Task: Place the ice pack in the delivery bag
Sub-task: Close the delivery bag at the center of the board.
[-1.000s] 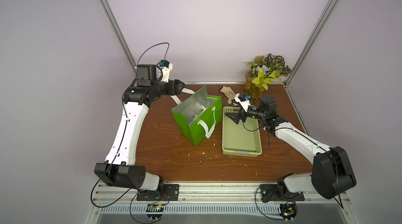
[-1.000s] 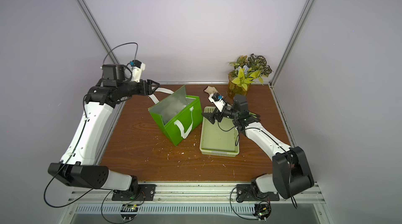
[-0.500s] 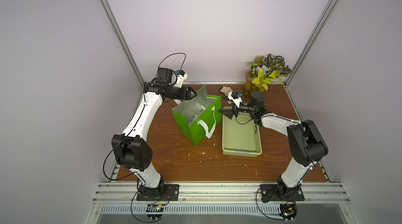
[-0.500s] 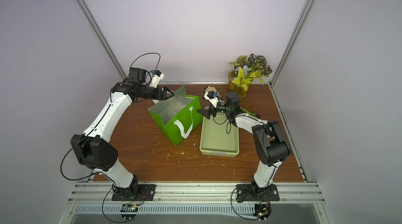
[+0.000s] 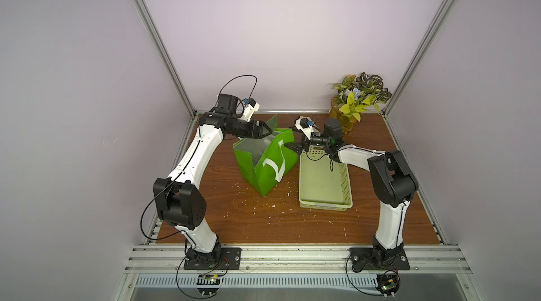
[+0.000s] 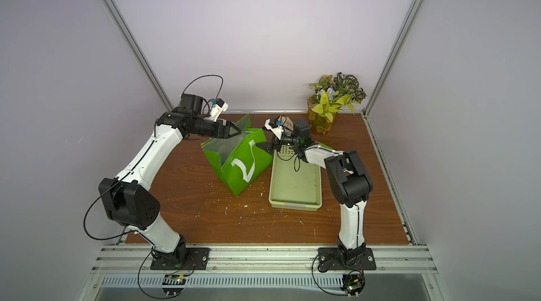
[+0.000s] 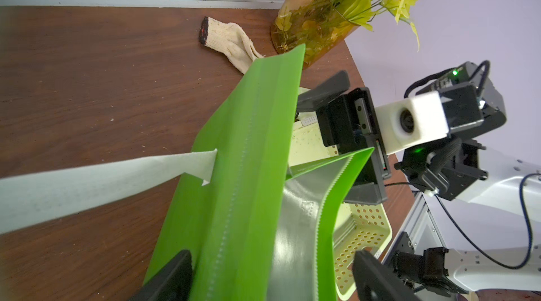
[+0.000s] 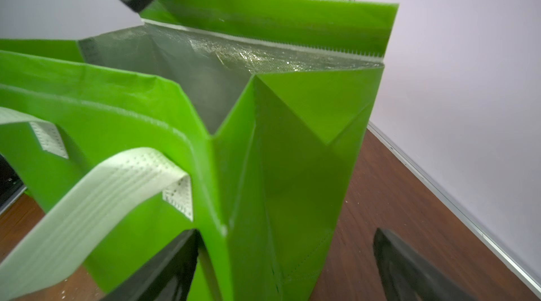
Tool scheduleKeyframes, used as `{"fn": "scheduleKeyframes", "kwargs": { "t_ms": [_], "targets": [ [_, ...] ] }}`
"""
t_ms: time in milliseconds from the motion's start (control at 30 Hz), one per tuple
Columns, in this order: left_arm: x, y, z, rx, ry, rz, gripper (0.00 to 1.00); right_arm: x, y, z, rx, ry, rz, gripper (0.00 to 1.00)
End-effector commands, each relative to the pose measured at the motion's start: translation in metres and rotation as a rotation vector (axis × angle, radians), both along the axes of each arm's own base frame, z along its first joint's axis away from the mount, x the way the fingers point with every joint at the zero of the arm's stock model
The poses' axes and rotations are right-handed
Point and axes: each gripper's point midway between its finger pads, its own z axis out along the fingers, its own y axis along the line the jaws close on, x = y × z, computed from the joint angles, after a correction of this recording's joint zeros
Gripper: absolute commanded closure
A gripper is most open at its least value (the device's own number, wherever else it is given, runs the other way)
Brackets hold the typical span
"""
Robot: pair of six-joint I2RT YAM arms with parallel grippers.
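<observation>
- The left gripper (image 5: 270, 133) reaches to the far top edge of the bag. In the left wrist view its two fingers (image 7: 175, 276) stand wide apart, one on each side of the bag's upright green flap. I cannot tell if they touch the flap.
- The delivery bag (image 5: 272, 165) stands upright in the middle of the wooden table (image 5: 234, 220), turned diagonally. Its mouth is open and shows the silver lining. A white strap handle (image 7: 102, 179) hangs from its far wall.
- The right gripper (image 5: 291, 146) is at the bag's right top corner. It holds nothing, and its fingers (image 8: 164, 270) are spread on both sides of the narrow side panel.
- A cream knit glove (image 7: 231, 39) with a dark cuff lies behind the bag.
- A pale green perforated basket (image 5: 325, 205) lies just beside the bag.
- An amber vase with leaves (image 5: 341, 118) stands in the far right corner.
</observation>
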Motion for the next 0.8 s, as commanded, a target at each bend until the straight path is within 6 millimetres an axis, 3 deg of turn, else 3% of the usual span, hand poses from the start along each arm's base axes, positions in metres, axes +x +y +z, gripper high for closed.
{"fn": "scheduleKeyframes", "kwargs": {
  "t_ms": [0,267,500,700,767],
  "targets": [
    [-0.007,-0.010,-0.005,-0.016,0.036,-0.026,0.11,0.007,0.008,0.025,0.037,-0.065,-0.011,0.01],
    [-0.015,-0.024,-0.006,0.030,0.024,-0.031,0.08,0.020,0.018,0.026,0.045,-0.081,-0.032,0.01],
    [-0.014,-0.016,-0.012,0.094,0.011,0.017,0.10,0.022,0.021,0.026,0.055,-0.087,-0.003,0.01],
    [-0.016,-0.016,-0.023,0.217,-0.006,0.044,0.19,0.024,0.018,0.029,0.072,-0.086,-0.017,0.01],
    [-0.016,-0.014,-0.024,0.240,-0.005,0.054,0.29,0.023,0.016,0.030,0.072,-0.090,-0.022,0.01]
  ]
}}
